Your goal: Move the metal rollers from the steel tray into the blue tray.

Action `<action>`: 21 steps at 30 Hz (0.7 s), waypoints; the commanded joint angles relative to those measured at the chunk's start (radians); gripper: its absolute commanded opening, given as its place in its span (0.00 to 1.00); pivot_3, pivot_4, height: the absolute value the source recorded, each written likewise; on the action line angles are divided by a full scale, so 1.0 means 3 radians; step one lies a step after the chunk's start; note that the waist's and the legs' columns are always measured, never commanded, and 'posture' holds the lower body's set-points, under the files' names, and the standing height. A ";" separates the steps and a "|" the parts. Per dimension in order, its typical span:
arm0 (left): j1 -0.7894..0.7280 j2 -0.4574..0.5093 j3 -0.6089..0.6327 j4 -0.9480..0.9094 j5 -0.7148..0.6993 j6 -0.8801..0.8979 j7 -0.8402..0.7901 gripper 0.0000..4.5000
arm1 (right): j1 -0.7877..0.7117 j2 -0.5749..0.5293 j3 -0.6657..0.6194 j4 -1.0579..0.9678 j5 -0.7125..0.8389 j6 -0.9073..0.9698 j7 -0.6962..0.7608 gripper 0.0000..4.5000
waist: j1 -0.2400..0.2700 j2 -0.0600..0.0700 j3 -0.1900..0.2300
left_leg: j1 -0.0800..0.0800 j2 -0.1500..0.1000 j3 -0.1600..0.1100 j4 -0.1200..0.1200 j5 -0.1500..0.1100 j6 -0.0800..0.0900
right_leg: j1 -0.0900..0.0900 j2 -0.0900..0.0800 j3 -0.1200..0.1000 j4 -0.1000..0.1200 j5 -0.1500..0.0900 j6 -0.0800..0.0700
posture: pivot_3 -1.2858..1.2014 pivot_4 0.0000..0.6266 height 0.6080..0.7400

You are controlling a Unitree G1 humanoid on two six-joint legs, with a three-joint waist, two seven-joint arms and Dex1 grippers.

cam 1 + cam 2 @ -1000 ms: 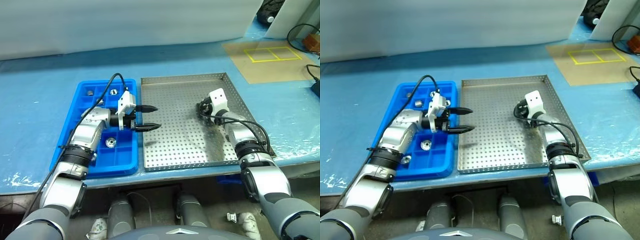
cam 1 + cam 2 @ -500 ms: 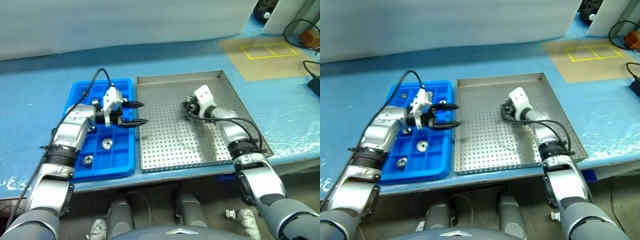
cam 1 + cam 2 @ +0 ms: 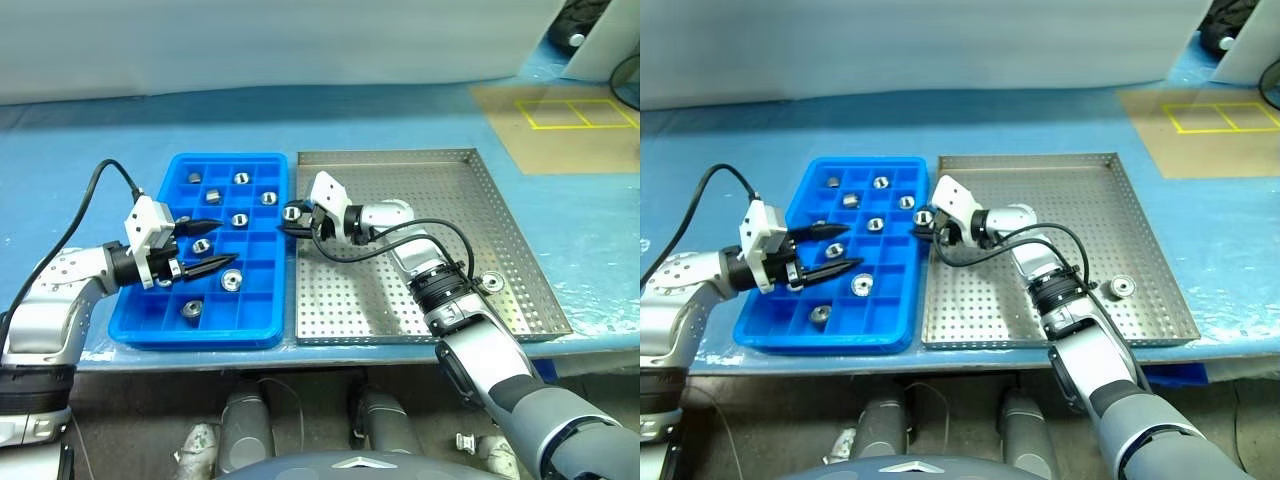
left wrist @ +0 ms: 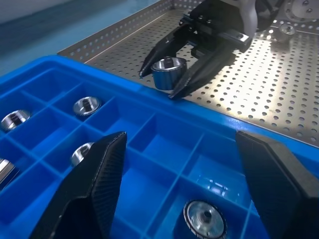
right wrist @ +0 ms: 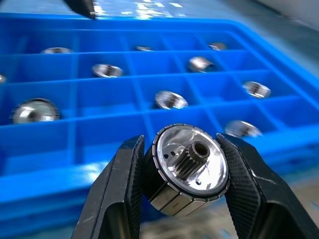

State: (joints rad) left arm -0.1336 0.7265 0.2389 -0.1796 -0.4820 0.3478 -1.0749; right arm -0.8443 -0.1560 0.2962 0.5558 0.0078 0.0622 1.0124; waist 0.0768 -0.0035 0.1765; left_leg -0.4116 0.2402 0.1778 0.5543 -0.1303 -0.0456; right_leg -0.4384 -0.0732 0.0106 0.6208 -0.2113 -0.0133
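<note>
While a small shiny silver metal roller [image 5: 187, 172] is clamped between its two black fingers, the right tool [image 3: 293, 220] is held at the seam where the bright blue compartmented plastic tray [image 3: 262, 330] meets the large perforated steel tray [image 3: 520, 290]. Beyond its tips, several rollers [image 3: 231, 280] are seen lying in separate blue compartments. One more roller [image 3: 491, 283] is left on the steel floor, well behind it. The left tool [image 3: 205, 244] is held with fingers apart over the blue tray, gripping nothing, on the blue worktop [image 3: 90, 150]
</note>
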 commanded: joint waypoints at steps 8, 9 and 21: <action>0.0410 0.0053 0.0308 -0.0704 -0.0249 0.0244 0.0385 0.82 | -0.0406 0.0335 0.0022 0.0646 -0.0050 -0.0493 0.0027 0.40 | 0.0081 0.0000 0.0000 | 0.0000 0.0000 -0.0008 -0.0010 0.0004 -0.0007 | -0.0001 -0.0001 -0.0011 0.0005 -0.0002 -0.0003 | 0.60 0.24 1.00; 0.0422 0.0054 0.0313 -0.0719 -0.0255 0.0249 0.0400 0.82 | -0.0410 0.0344 0.0025 0.0683 -0.0063 -0.0524 0.0023 0.40 | 0.0083 0.0000 0.0000 | 0.0000 0.0000 -0.0010 -0.0011 0.0006 -0.0010 | -0.0001 -0.0001 -0.0013 0.0004 -0.0003 -0.0004 | 0.60 0.24 1.00; 0.0252 0.0055 0.0168 -0.0574 -0.0248 0.0198 0.0383 0.82 | -0.0357 0.0259 -0.0027 0.0706 -0.0113 -0.0511 0.0015 0.99 | 0.0096 0.0000 0.0000 | -0.0002 0.0002 -0.0013 -0.0021 0.0012 -0.0019 | -0.0002 0.0000 -0.0023 0.0004 -0.0009 -0.0013 | 0.58 0.24 1.00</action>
State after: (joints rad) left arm -0.0430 0.7291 0.2924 -0.3508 -0.5491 0.4234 -0.9527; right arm -0.9461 -0.0793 0.2973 0.8033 -0.0241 -0.0858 1.0248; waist 0.1055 -0.0036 0.1764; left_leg -0.4117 0.2407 0.1739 0.5480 -0.1267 -0.0514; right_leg -0.4388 -0.0732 0.0039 0.6223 -0.2139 -0.0173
